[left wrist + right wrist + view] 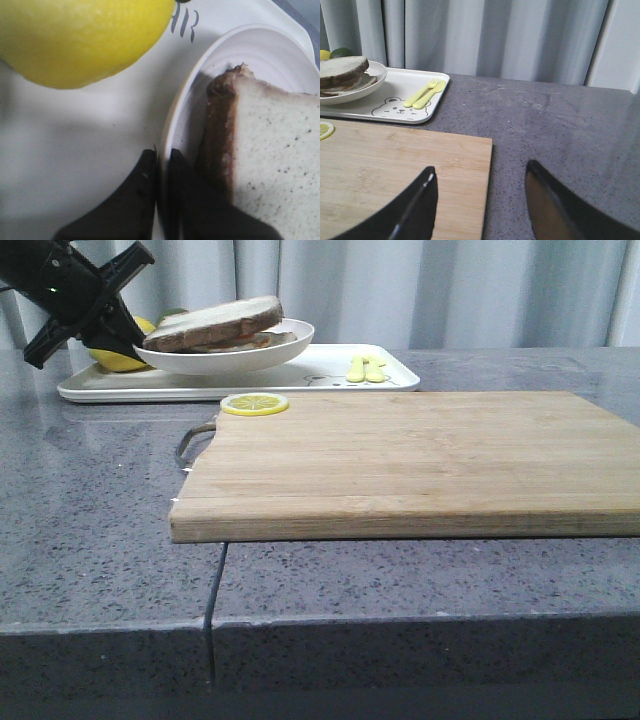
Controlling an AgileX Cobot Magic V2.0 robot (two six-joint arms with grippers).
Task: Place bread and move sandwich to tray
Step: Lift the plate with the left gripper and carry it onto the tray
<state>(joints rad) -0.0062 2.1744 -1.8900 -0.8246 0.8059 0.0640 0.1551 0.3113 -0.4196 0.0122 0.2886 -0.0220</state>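
Observation:
The bread (215, 318) lies as the top slice of the sandwich (235, 338) in the round white plate (230, 360), which is over the left part of the white tray (330, 375). My left gripper (128, 344) is shut on the plate's left rim. In the left wrist view its fingers (145, 172) pinch the rim (177, 112) next to the bread's brown crust (220, 130). My right gripper (480, 172) hangs open and empty over the right edge of the wooden board (395, 165). It does not show in the front view.
A whole lemon (118, 362) lies on the tray (75, 145) just behind my left gripper. A yellow fork and spoon (425, 92) lie on the tray's right part. A lemon slice (254, 403) sits on the large board's (420, 460) far left corner. A grey curtain hangs behind.

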